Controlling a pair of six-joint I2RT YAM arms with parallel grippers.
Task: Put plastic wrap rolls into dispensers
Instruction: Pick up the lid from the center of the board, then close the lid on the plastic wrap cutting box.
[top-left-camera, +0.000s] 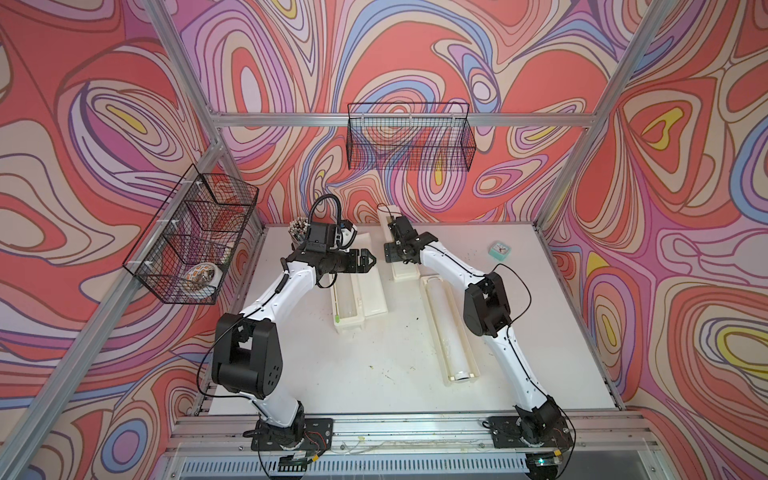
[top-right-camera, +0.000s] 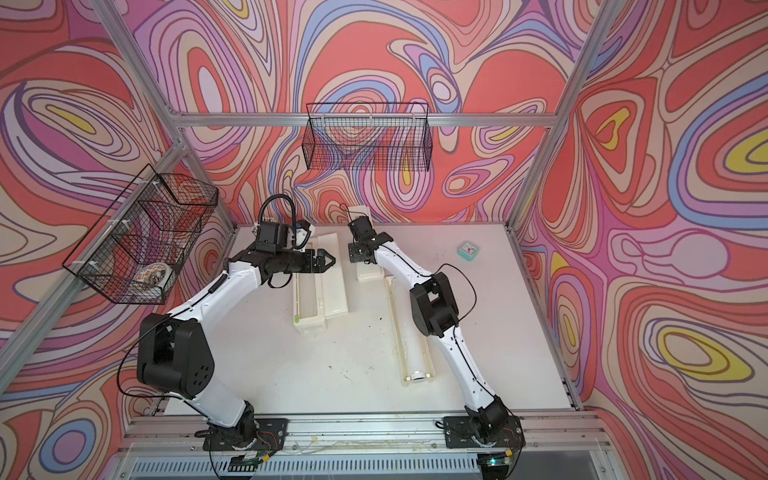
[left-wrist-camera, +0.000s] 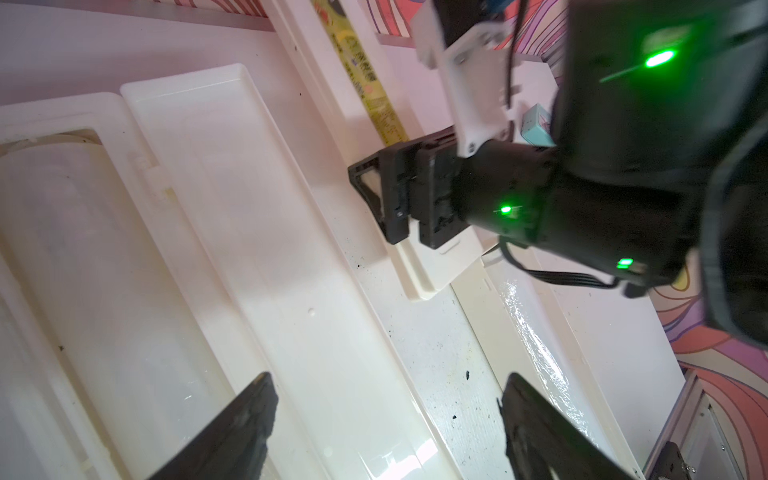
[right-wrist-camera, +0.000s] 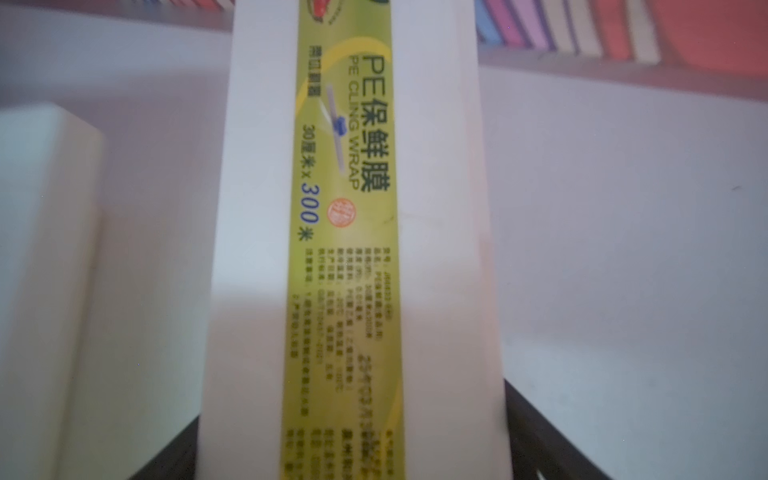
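in a top view my empty left gripper hangs open over the long cream box holding a shiny clear roll; in the right wrist view my right gripper is around the white yellow-label lid, tight or not i cannot tell, so it may slip.

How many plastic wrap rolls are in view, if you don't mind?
2. One glossy translucent roll lies in the open cream-white dispenser by the left arm; the other roll in the long tray beside the right arm. The loose labelled lid holds none.
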